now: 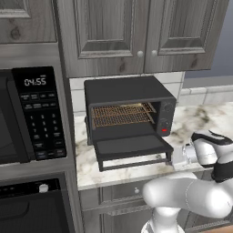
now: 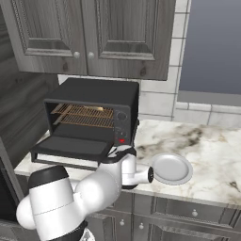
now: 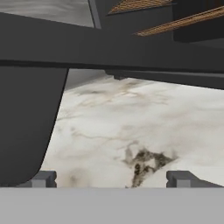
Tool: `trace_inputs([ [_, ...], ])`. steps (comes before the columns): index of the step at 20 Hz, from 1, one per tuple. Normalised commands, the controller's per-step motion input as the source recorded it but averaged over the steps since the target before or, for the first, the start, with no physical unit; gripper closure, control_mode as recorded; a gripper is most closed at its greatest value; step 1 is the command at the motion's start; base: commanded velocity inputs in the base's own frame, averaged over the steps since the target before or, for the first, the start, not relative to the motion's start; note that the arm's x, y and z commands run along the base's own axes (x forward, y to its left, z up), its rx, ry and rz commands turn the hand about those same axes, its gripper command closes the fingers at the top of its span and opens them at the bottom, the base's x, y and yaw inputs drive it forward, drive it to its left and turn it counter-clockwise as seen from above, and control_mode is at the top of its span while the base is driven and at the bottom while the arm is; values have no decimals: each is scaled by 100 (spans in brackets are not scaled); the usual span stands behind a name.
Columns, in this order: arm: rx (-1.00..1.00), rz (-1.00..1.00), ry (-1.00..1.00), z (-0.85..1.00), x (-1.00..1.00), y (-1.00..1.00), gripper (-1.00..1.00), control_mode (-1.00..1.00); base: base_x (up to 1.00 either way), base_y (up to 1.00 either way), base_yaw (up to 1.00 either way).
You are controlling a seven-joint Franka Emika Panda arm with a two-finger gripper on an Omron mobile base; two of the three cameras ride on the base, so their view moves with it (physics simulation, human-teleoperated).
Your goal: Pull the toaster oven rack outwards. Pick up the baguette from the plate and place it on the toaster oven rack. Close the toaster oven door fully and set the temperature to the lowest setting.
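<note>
In the hand view the two dark fingers (image 3: 43,178) stand spread wide, one tip at each lower corner, with bare marbled tabletop (image 3: 131,127) between them; they hold nothing and touch nothing. The gripper (image 3: 116,179) looks along the tabletop, low, under the dropped toaster oven door (image 3: 109,48), whose dark underside crosses the top of that view. In the left base view the hand sits low at the tabletop edge, just right of the door's front corner.

The toaster oven (image 1: 129,91) is one matte black box standing on the tabletop beneath the grey wall cabinets (image 1: 136,32). Its control strip runs down the right side, with two round dials (image 1: 167,109) visible and one red light (image 1: 164,130) at the bottom. The toaster oven door lies folded down, roughly level, with its thin bar handle (image 1: 136,164) along the front edge. Two toaster oven racks (image 1: 122,114), copper-brown wire grids, show inside the cavity and span nearly its full width; they sit within the opening, not out over the door.

One plate (image 2: 171,168), small, round and white, rests on the tabletop to the right of the oven, near the tabletop's front edge and just beside the robot's wrist in the right base view. Its face looks bare.

One larger black microwave (image 1: 38,113) with a keypad and a clock reading 04:55 stands to the left of the toaster oven.
</note>
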Motion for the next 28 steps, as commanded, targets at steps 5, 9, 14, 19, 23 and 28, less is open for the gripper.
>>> trace_inputs([
  [5,0,-16,0,24,23,89,-100,-100,0,0,0],
  [9,1,-18,0,25,31,80,-100,-100,0,0,0],
  [14,2,-18,0,36,42,85,-100,-100,0,0,0],
  [19,0,-19,-2,47,40,87,-100,-100,0,0,0],
  [23,0,-24,-1,47,53,100,-100,-100,0,0,0],
  [28,-1,-33,-10,59,49,100,-100,-100,0,0,0],
])
